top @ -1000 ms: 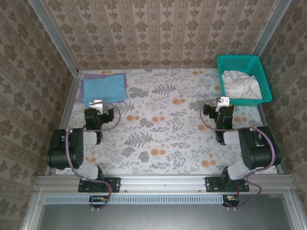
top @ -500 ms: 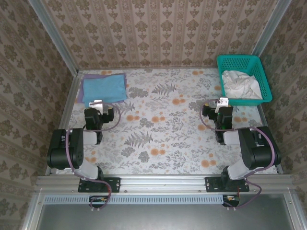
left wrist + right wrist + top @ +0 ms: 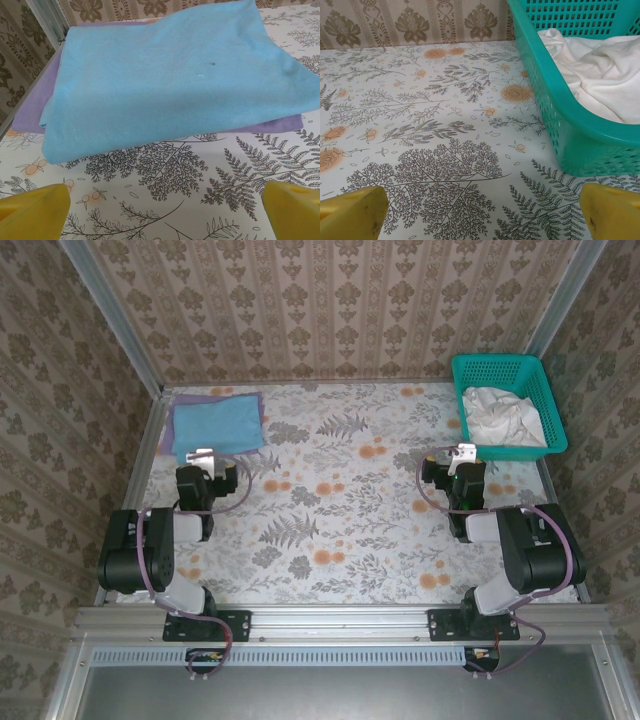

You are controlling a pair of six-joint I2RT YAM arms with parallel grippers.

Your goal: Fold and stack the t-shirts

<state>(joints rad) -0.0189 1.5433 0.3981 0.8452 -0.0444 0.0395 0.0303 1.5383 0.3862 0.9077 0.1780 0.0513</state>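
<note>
A sky-blue t-shirt (image 3: 216, 423) lies folded at the table's far left, on top of a folded lavender t-shirt (image 3: 189, 397) whose edges stick out around it. In the left wrist view the blue t-shirt (image 3: 170, 75) covers most of the lavender t-shirt (image 3: 29, 107). My left gripper (image 3: 203, 457) sits just in front of this stack, open, its yellow fingertips (image 3: 35, 210) wide apart over bare table. My right gripper (image 3: 465, 453) is open near the basket's front left corner, and its fingertips (image 3: 351, 214) have nothing between them.
A teal mesh basket (image 3: 540, 375) stands at the far right with crumpled white cloth (image 3: 503, 417) inside; its wall (image 3: 555, 105) is close on the right gripper's right. A metal rail (image 3: 47, 20) borders the table's left edge. Patterned walls enclose the back and sides.
</note>
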